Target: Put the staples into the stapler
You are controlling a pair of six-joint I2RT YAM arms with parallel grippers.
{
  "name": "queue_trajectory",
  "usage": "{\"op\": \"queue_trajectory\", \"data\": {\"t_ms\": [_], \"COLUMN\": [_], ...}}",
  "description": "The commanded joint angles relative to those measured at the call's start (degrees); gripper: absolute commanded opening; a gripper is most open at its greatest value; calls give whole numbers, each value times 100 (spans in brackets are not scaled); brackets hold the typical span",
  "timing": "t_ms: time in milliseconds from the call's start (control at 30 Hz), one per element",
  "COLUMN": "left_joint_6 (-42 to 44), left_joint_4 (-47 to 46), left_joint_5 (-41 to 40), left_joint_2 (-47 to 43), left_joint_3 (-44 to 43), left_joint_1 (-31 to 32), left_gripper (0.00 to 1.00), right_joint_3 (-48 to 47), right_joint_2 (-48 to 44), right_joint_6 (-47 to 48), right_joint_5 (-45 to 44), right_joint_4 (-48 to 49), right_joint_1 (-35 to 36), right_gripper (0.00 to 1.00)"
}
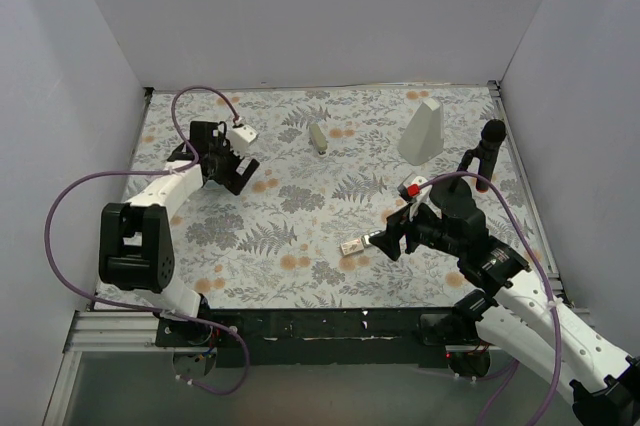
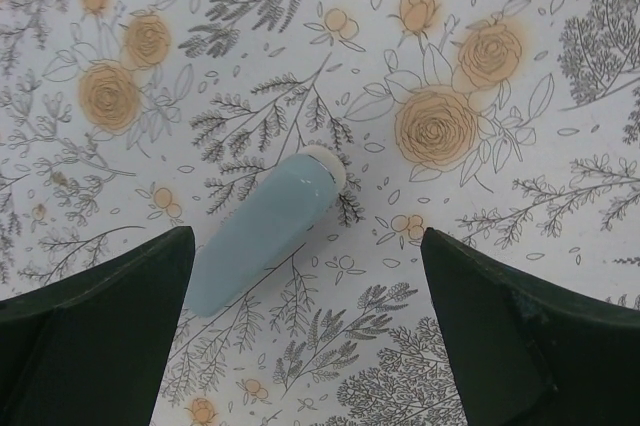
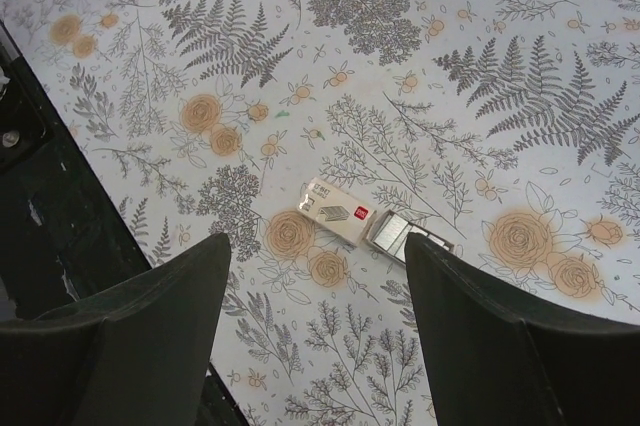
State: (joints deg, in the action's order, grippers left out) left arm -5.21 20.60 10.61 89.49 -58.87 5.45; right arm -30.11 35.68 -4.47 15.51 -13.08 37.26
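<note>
The light blue stapler (image 2: 262, 238) lies flat and closed on the flowered cloth, seen in the left wrist view, just inside the left finger. My left gripper (image 2: 305, 276) hovers to the left of it, open and empty; in the top view (image 1: 235, 171) it is at the far left. The cream-white staples box (image 3: 335, 212) lies near the table's front, its tray slid partly out and showing silver staples (image 3: 393, 233). My right gripper (image 3: 317, 281) is open and empty just above and behind the box (image 1: 352, 246); the top view shows this gripper (image 1: 385, 242) to the right of it.
The light blue stapler (image 1: 318, 136) lies at the far middle. A tall white wedge block (image 1: 423, 132) stands at the far right, with a black post (image 1: 489, 149) beside it. The table's black front edge (image 3: 60, 216) runs close to the box.
</note>
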Motion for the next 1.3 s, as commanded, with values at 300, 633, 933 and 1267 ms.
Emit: {"op": "queue_trajectory", "data": {"t_ms": [300,633,933,1267], "left_joint_6": [908,882,812,627], "left_joint_4": [418,462,419,366], "left_joint_5": [-103,-103,-24,90], "left_joint_2": [824,1114,1053,895], "left_joint_3": [-810,-828,-766,-731], "left_joint_1": [-9,0,0,0], "left_gripper": [98,88,59,24], "right_joint_3": [40,49,66,75], "right_joint_2": [53,97,26,-35], "right_joint_6": [60,69,52,51], "right_joint_5": [260,225,225,198], "right_joint_4": [359,368,385,394], "right_joint_1": [19,27,27,27], "right_gripper": [78,77,76,76]}}
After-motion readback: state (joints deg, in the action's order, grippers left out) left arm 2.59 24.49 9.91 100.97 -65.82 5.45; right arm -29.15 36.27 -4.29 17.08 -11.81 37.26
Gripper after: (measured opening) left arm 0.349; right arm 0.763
